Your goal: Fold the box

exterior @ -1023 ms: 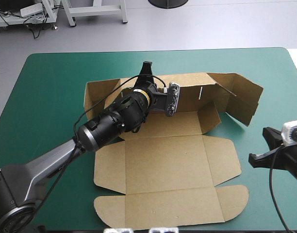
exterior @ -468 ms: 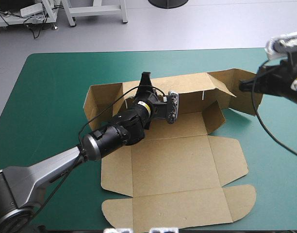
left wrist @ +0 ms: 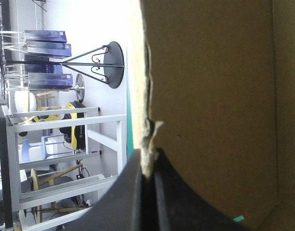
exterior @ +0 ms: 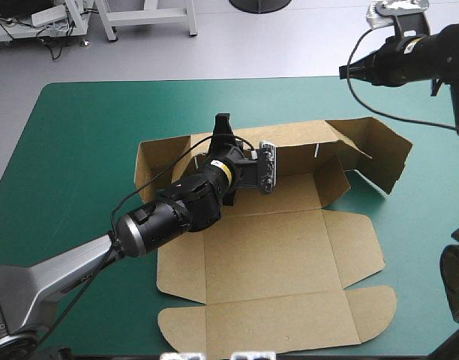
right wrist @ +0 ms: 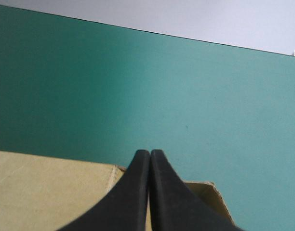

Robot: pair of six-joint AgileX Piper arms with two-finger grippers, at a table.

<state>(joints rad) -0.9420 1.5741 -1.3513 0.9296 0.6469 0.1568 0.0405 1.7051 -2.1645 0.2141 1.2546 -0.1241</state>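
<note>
1 box [exterior: 267,255], brown, mid-table on teal-green cover [exterior: 79,150]. Far wall is raised, right-end flap stands up at an angle; base + near lid w/ 2 rounded tabs lie flat. L gripper [exterior: 223,121] pinches top edge of far wall, black fingers all but together w/ board edge between them. R gripper [exterior: 343,71] has fingers pressed together, holds nothing, raised above table's far right part, well apart from box. Count: 1 box, 2 grippers.
</note>
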